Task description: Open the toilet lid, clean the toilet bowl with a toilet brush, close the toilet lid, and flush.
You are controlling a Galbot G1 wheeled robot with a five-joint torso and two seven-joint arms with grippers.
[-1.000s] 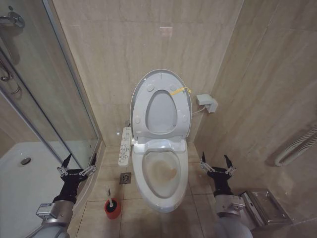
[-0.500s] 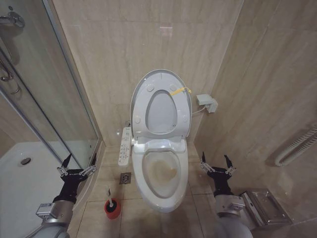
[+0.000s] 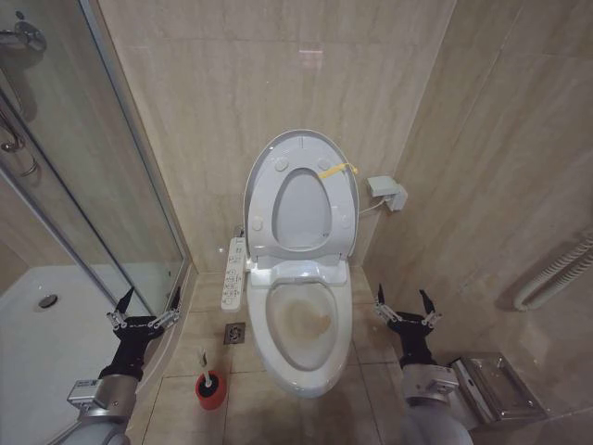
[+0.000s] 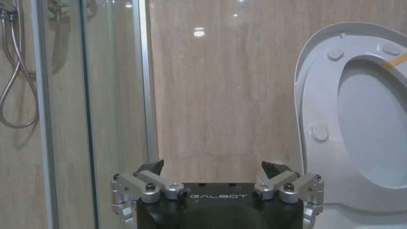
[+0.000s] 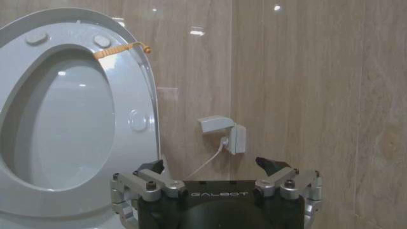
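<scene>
The toilet lid (image 3: 301, 211) stands upright against the back wall, with the seat ring (image 3: 262, 199) raised in front of it and a yellow strap (image 3: 335, 171) at its edge. Below, the toilet bowl (image 3: 345, 324) is uncovered and its inside is stained yellowish-brown. The toilet brush (image 3: 205, 363) stands in a red holder (image 3: 210, 390) on the floor left of the bowl. My left gripper (image 3: 148, 298) hangs open above and left of the brush. My right gripper (image 3: 401, 297) hangs open right of the bowl. The wrist views show the left gripper (image 4: 212, 166) and the right gripper (image 5: 208, 163) empty, facing the wall on either side of the lid (image 4: 375, 129) (image 5: 70, 124).
A glass shower door (image 3: 120, 185) and white shower tray (image 3: 46, 343) close off the left. A button-panel strip (image 3: 234, 272) and a floor drain (image 3: 234, 333) lie beside the bowl. A wall socket box (image 3: 387, 192), a metal holder (image 3: 496, 387) and white rails (image 3: 556, 273) line the right wall.
</scene>
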